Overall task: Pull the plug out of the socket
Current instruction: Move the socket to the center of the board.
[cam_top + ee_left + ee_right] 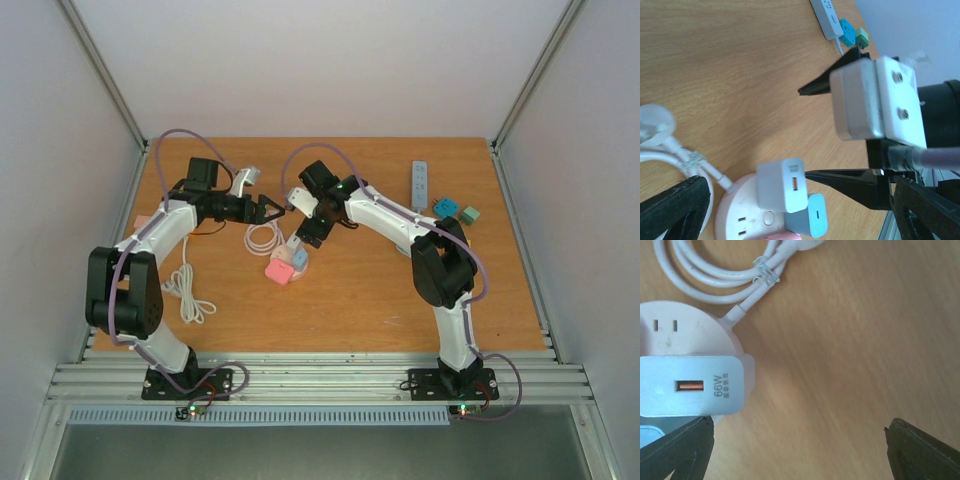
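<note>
- White rectangular plastic charger plug (690, 385) marked 66W, seated in the pale pink round socket hub (685, 325), mid-table, orange port facing the right wrist camera.
- Touching its side: a light blue plastic plug (649, 432), in the same hub.
- Right gripper (799, 427) hovering right over the hub, fingers spread wide, gripping nothing; charger plug just beside one fingertip, not between the two.
- Left gripper (274, 210) near the hub, spread apart too, empty.
- Coiled white cable (715, 275) running out of the hub.
- Far right on the wooden table (350, 300): grey power strip (420, 183), teal cube adapter (446, 208), green cube adapter (469, 215).
</note>
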{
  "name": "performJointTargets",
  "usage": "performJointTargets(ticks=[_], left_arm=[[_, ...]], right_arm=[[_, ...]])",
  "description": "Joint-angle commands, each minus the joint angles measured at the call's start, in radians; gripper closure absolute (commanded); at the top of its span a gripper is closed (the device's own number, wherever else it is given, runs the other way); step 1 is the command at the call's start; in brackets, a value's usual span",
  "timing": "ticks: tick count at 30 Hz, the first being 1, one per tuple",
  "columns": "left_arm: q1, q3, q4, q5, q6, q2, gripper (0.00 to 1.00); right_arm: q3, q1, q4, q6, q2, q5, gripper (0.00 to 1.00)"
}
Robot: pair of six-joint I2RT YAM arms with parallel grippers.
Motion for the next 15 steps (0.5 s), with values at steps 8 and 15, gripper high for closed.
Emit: performJointTargets(ticks=[8,15], left_arm=[[0.061,-0.031,0.098,-0.077,-0.038,-0.062,0.01],[0.091,-0.035,0.096,-0.094,-0.050,-0.062,0.01]], right_arm=[[0.003,0.033,-0.027,0.102,-0.075,-0.058,0.06],[0.040,0.098,-0.021,0.106,-0.034,0.003,0.06]])
